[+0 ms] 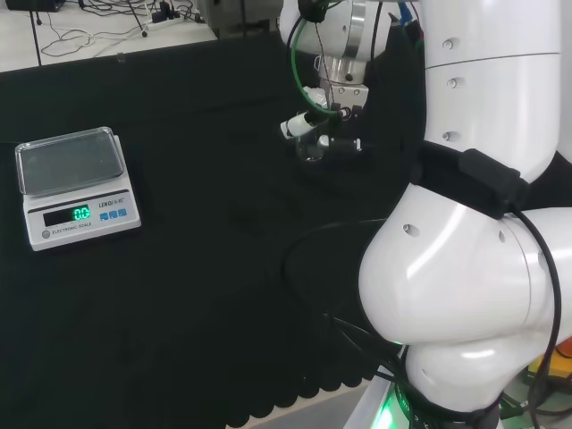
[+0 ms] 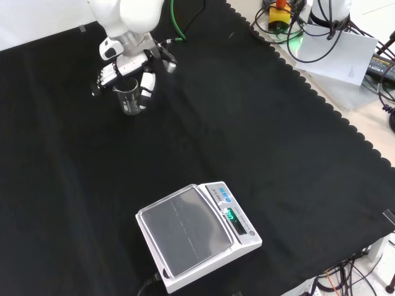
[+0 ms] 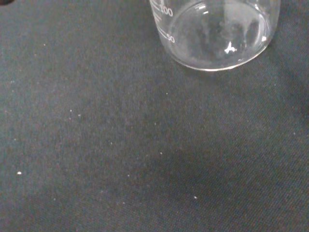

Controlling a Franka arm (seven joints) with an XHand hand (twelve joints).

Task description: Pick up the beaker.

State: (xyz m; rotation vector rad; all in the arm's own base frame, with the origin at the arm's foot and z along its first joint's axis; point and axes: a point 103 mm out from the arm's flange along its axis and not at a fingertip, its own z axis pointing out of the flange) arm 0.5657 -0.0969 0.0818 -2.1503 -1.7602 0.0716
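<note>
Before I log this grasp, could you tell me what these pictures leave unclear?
- Head view: the beaker is clear glass, barely visible on the black cloth, beside the hand.
- Front view: the hand flanks the beaker; contact cannot be told.
- Wrist view: the beaker's rim is cut off by the picture's edge.
- Contents: cannot tell.

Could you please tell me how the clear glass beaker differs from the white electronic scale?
The clear glass beaker is see-through, round and upright; the white electronic scale is opaque, boxy and flat. The beaker sits between the fingers of the hand, while the scale stands alone, untouched. Both rest on the black cloth.
</note>
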